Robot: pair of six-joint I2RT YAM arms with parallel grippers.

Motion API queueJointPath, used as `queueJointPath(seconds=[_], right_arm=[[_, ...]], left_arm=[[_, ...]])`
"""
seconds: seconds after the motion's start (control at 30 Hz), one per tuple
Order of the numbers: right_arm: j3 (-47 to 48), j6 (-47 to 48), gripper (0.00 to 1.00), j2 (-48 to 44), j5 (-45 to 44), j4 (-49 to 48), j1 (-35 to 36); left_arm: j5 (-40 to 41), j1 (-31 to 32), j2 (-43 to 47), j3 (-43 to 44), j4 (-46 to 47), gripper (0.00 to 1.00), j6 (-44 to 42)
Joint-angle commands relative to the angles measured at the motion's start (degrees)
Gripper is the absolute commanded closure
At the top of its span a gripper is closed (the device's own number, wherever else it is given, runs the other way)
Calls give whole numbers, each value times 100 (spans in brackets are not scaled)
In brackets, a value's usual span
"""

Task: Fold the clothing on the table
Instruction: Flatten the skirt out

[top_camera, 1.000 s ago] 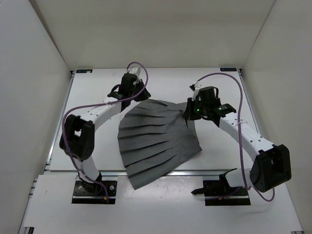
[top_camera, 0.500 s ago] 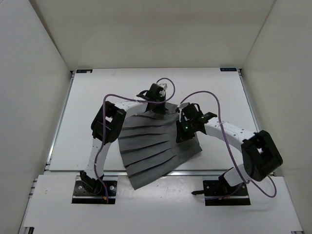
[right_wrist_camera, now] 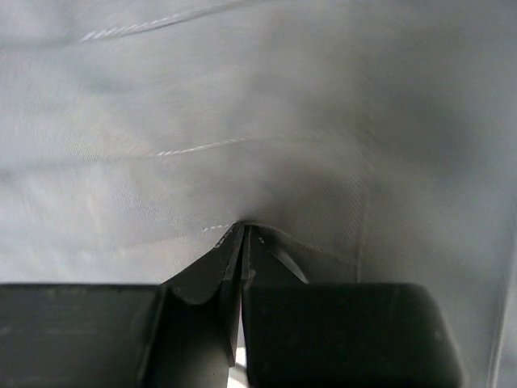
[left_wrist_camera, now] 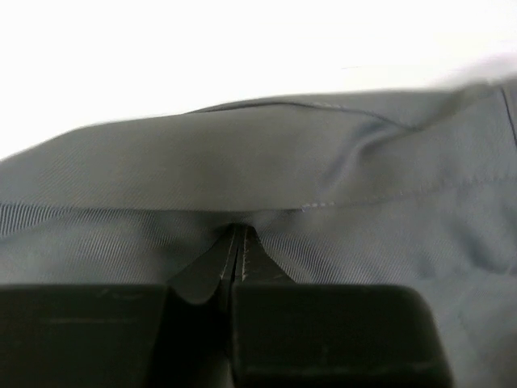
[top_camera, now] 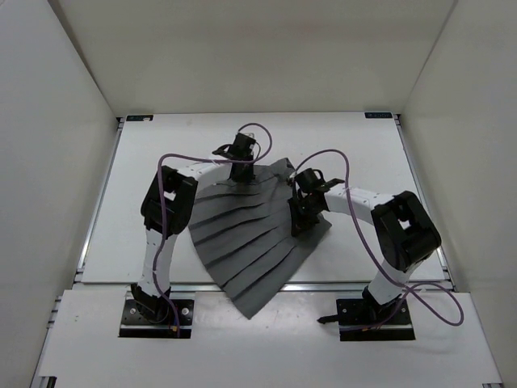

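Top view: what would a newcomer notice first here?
A dark grey pleated fabric skirt fans across the middle of the white matte table, its near corner past the front edge. The white left arm and right arm curl over its far side, jaws pinched shut on the cloth.

Top cam looks down from behind; wrist cams (v. close) share clothing (top_camera: 242, 234).

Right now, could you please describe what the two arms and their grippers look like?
Both the left arm and right arm have white tubular links joined by chunky black joints, on black base plates. A thin purple cable loops loosely along each. The left gripper and right gripper are matte black, with blocky bodies and two slim tapering fingers.
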State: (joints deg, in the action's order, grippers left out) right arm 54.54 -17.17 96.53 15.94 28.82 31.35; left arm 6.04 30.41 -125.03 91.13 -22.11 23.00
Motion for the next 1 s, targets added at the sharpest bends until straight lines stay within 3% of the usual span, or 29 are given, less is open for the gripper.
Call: queueJointPath(seconds=[0.0, 0.23, 0.4, 0.43, 0.53, 0.6, 0.63, 0.67, 0.73, 0.8, 0.97], right_arm=[[345, 337, 100, 313, -794, 151, -383], [1575, 775, 100, 1121, -900, 316, -1307], [2059, 944, 100, 1158, -682, 423, -1299], [2226, 891, 100, 1097, -428, 458, -1307], [2639, 637, 94, 772, 371, 336, -1517], [2903, 383, 75, 596, 872, 108, -1771], [2956, 355, 68, 464, 1032, 46, -1991], [3026, 302, 54, 428, 1086, -59, -2045], [3097, 424, 33, 349, 825, -113, -2273], [3307, 626, 27, 489, 507, 27, -2370], [3317, 672, 30, 1051, 383, 37, -2511]], left_arm=[[617, -281, 382, -577, -584, 100, 28], [336, -440, 1375, -2080, -356, 100, 503], [161, -115, 1832, -2241, -496, 98, 512], [117, -123, 1868, -2171, -531, 94, 469], [-103, -45, 2140, -1741, -549, 59, 425], [-103, -140, 2298, -1363, -505, 33, 275], [-147, -167, 2325, -1300, -461, 27, 214], [-173, -254, 2343, -1169, -339, 19, 91], [-357, -456, 2308, -1045, 55, 13, -41], [-454, -606, 2133, -835, 215, 10, -103], [-788, -993, 1412, -368, 584, 12, -357]])
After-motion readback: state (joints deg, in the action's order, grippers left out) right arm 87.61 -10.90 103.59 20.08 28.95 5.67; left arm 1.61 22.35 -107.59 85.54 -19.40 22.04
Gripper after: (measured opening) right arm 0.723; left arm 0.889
